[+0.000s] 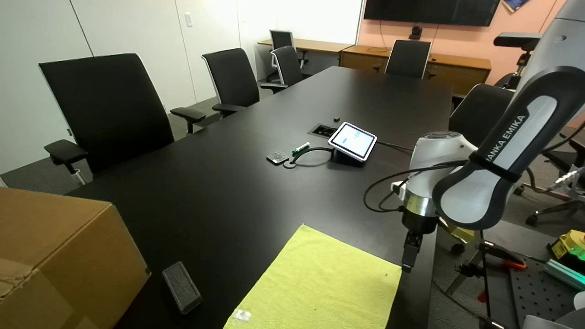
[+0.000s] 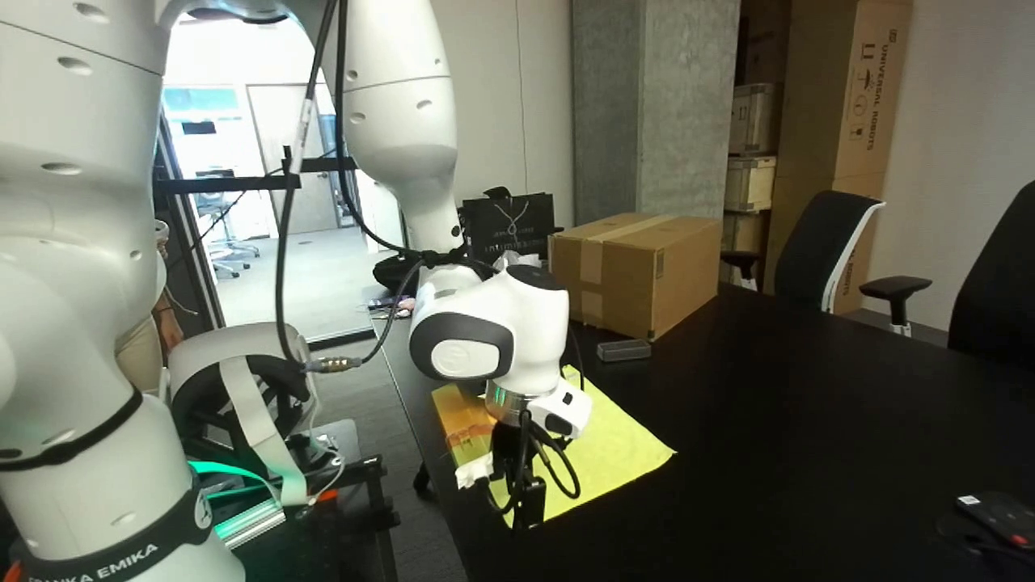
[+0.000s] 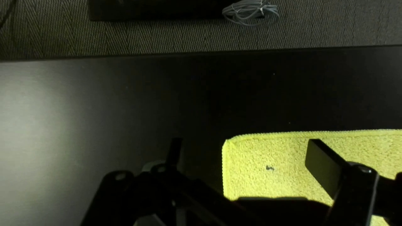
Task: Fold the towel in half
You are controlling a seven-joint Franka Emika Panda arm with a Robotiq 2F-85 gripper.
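The yellow towel [image 1: 320, 278] lies flat and spread out on the dark table. In an exterior view, part of the towel [image 2: 627, 444] is hidden behind the arm. My gripper [image 1: 408, 266] points down close to the towel's corner near the table edge; it also shows in an exterior view [image 2: 530, 509]. In the wrist view, the gripper [image 3: 245, 144] is open with its fingers wide apart. The towel's corner [image 3: 267, 150], with a small dark mark, shows between the fingers. One finger is over the bare table, the other over the towel. Nothing is held.
A cardboard box [image 1: 68, 260] and a grey block [image 1: 182, 288] stand beyond the towel. A tablet on a stand [image 1: 353, 141], a green marker [image 1: 300, 148] and a small square pad [image 1: 277, 158] lie farther along the table [image 1: 219, 214]. The table edge [image 3: 201, 54] runs near the gripper.
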